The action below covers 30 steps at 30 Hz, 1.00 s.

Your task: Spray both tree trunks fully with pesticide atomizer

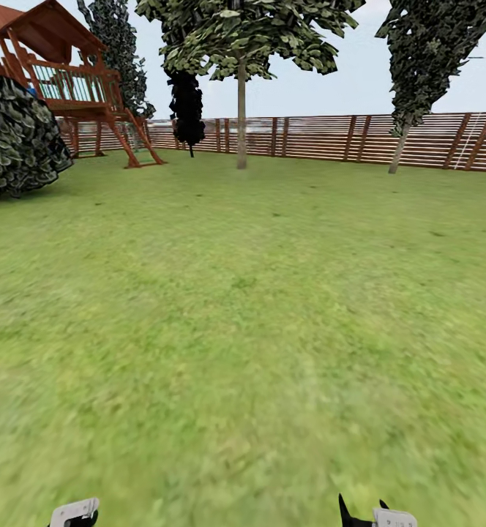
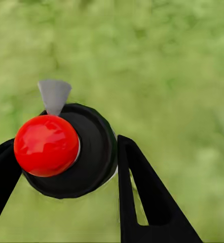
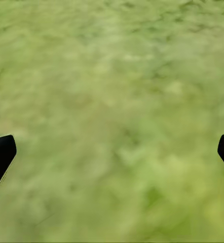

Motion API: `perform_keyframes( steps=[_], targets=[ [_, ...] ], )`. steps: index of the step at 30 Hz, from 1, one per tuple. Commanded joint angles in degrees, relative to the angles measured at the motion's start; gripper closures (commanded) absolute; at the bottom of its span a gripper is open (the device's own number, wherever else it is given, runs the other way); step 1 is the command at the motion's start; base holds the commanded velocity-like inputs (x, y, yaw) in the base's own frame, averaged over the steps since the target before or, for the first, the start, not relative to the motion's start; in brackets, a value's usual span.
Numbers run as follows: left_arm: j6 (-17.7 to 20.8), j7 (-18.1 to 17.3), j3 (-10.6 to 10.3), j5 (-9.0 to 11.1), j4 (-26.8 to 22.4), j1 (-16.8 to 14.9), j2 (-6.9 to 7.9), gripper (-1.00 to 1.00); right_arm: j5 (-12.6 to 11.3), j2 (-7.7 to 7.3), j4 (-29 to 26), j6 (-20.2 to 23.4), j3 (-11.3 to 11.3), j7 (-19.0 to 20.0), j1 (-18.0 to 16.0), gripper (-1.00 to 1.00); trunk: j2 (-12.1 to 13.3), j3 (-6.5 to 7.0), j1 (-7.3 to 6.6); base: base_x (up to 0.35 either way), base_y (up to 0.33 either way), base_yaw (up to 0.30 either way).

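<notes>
We look out over a wide green grass lawn point(image 1: 243, 307) that runs to a brown horizontal-slat wooden fence point(image 1: 323, 137) at the far side. Near the fence, at the far middle, stands a tall tree with a bare grey-brown trunk point(image 1: 241, 117) and a dark green leafy crown point(image 1: 250, 33). A second tree with a leaning trunk point(image 1: 399, 150) rises at the far right. Just left of the middle tree hangs a black-green conifer point(image 1: 187, 106). At the far left stands a red-brown wooden play tower with a ladder point(image 1: 75, 80), and a large round dark shrub point(image 1: 16, 132) sits in front of it.

Our left gripper point(image 2: 66, 167) shows its black fingers point(image 2: 147, 197) clamped on either side of the pesticide atomizer, a black round body with a red ball top and a grey nozzle point(image 2: 91, 152), held above the grass. In the head view its white wrist piece sits at the near left edge point(image 1: 75, 512).

Our right gripper point(image 3: 112, 152) has its black fingertips point(image 3: 0, 154) spread wide apart over bare grass, holding nothing; it sits at the near right point(image 1: 364, 516).
</notes>
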Motion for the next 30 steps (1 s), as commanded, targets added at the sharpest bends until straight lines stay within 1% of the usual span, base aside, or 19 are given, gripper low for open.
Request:
perform_keyframes(
  steps=[1, 30],
  targets=[
    [-0.2, -0.3, 0.5, -0.4, 0.0, 0.0, -0.01, 1.00, 0.0, -0.01, 0.1, -0.1, -0.5, 0.5, 0.0, -1.00, 0.0, -0.05, 0.02, 0.340, 0.000, 0.000],
    [-0.2, -0.3, 0.5, -0.4, 0.0, 0.0, 0.00, 1.00, 0.0, -0.01, 0.1, -0.1, -0.5, 0.5, 0.0, -1.00, 0.0, -0.05, 0.02, 0.340, 0.000, 0.000]
  ],
)
